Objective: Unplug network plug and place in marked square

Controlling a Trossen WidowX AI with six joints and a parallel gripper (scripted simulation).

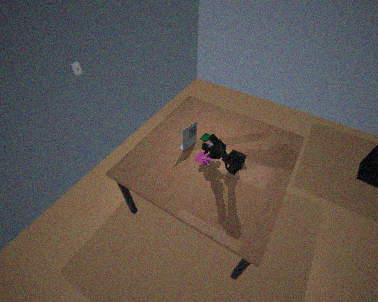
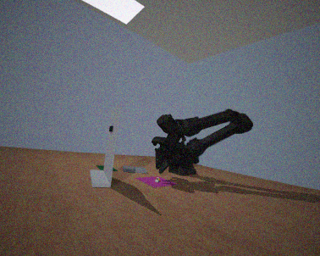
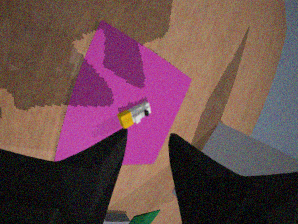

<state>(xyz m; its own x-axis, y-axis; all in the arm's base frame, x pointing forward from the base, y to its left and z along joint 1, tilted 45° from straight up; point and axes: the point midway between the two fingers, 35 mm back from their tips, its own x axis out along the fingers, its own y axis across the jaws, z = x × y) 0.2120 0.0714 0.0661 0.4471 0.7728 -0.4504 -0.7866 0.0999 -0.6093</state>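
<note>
From the wrist camera I see the plug [image 3: 135, 113] lying on the magenta marked square [image 3: 107, 106], just beyond my fingertips and touching neither. My gripper [image 3: 148, 136] is parted and holds nothing, hanging over the square's near edge. In the exterior view the upright panel [image 2: 109, 154] stands apart on the table [image 2: 53, 220], left of the arm [image 2: 201, 131].

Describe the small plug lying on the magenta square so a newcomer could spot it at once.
Start at the wooden table and find the white upright panel near its middle. Beside the panel lies a flat magenta square, below the black gripper, whose fingers stand apart and hold nothing. The plug is the tiny pale piece with a yellow end, the only thing lying on that square.
</note>
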